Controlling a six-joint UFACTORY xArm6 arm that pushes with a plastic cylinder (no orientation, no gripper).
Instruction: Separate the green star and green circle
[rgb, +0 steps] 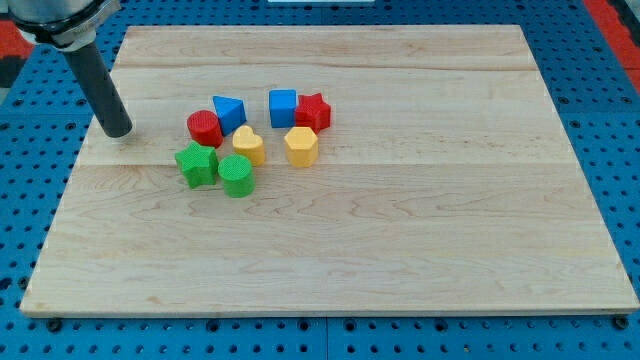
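The green star (196, 164) lies left of centre on the wooden board (400, 230). The green circle (237, 175) sits right beside it on its right, touching or nearly touching. My tip (118, 132) rests on the board to the upper left of the green star, a short gap away from it and touching no block.
A red circle (204, 127), a blue triangle (229, 112), a yellow block (249, 145), a yellow hexagon (301, 146), a blue cube (283, 107) and a red star (313, 111) cluster just above and to the right of the green pair.
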